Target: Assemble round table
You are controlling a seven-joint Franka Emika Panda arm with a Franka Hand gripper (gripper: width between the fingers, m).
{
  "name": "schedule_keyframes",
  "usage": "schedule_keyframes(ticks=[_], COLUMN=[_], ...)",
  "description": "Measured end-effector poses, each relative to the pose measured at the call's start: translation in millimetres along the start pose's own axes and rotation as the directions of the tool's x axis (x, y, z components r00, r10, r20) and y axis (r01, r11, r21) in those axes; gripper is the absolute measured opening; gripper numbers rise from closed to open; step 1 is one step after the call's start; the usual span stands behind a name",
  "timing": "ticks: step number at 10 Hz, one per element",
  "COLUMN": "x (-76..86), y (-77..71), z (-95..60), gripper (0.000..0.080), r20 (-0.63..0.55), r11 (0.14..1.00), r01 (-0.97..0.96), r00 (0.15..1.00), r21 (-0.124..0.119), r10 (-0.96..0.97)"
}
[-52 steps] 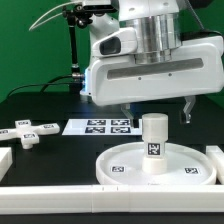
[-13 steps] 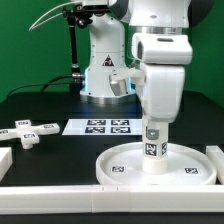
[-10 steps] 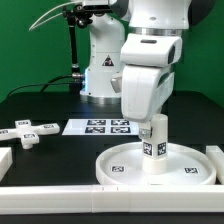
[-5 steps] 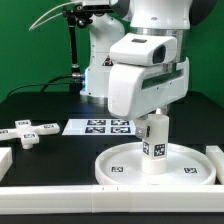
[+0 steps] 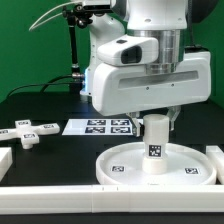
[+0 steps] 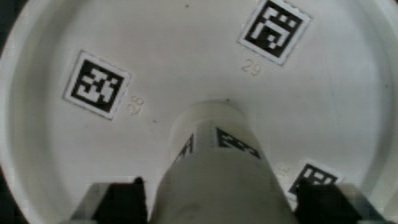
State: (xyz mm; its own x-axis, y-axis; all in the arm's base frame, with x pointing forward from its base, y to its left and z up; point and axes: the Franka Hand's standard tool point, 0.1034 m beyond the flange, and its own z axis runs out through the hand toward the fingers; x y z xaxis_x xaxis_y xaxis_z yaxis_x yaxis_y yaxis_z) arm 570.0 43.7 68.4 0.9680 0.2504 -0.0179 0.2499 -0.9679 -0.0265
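Gripper [image 6: 214,196] sits directly above the leg [image 5: 154,146], jaws clenched on its upper end, its long axis upright at the centre of the disc [image 5: 118,163].

White disc [image 5: 125,157] and white leg [image 5: 155,133] carry black-and-white square tags; the foot [image 5: 25,134] is white, the tabletop [image 5: 55,152] black

Green backdrop [image 5: 20,50], black tabletop [image 5: 45,108]
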Motion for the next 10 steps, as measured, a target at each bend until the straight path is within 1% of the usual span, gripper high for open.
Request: schedule_keyframes(ticks=[1,2,3,4,7,8,10], x=[0.5,2.0,3.4,3.3,3.3,3.2,2.1], y=[-0.5,-2.8,-3.7,-3.5,-4.0,-4.2,-4.5], z=[0.2,0.3,0.1,0.1,0.2,0.2,0.2], gripper=[0.0412,0.0412,0.0412,0.0412,0.0412,0.0412,0.0412], r20=[-0.012,-0.028,-0.035,-0.035,-0.03,-0.025,0.007], r11=[0.996,0.99,0.983,0.969,0.898,0.859,0.697], r01=[-0.094,-0.143,-0.183,-0.248,-0.439,-0.511,-0.713], r00=[0.995,0.989,0.982,0.968,0.898,0.859,0.699], r21=[0.008,0.005,-0.006,0.005,0.022,0.031,0.073], r10=[0.094,0.143,0.183,0.248,0.44,0.512,0.715])
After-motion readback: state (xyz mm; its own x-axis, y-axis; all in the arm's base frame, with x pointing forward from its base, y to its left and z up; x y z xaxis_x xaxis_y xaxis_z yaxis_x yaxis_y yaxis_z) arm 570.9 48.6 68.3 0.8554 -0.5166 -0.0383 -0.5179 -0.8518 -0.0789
